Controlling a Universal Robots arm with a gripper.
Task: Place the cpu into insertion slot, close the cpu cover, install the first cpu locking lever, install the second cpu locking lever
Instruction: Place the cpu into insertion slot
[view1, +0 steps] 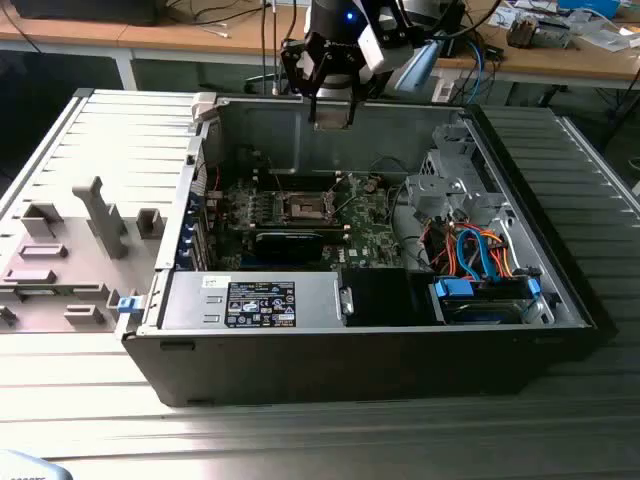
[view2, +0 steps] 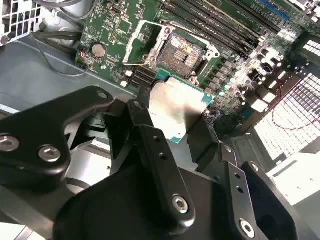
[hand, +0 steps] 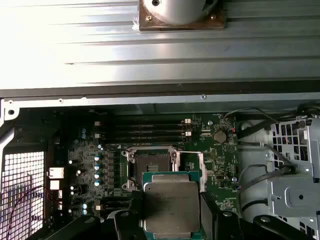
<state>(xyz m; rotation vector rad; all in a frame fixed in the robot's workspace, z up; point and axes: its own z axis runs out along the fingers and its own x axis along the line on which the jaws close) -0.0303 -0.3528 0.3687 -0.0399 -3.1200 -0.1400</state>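
In the exterior view the gripper (view1: 333, 113) hangs well above the insertion slot (view1: 303, 207), over the open computer case (view1: 400, 365). In the second wrist view the gripper (view2: 176, 122) pinches the cpu (view2: 175, 105) by opposite edges, clear of the bare insertion slot (view2: 182, 50). In the first wrist view the cpu cover (hand: 194, 165) stands swung open beside the insertion slot (hand: 151, 164).

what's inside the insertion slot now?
Nothing: the insertion slot shows a bare dark contact bed. The cpu, held in the gripper, hides one edge in the first wrist view.
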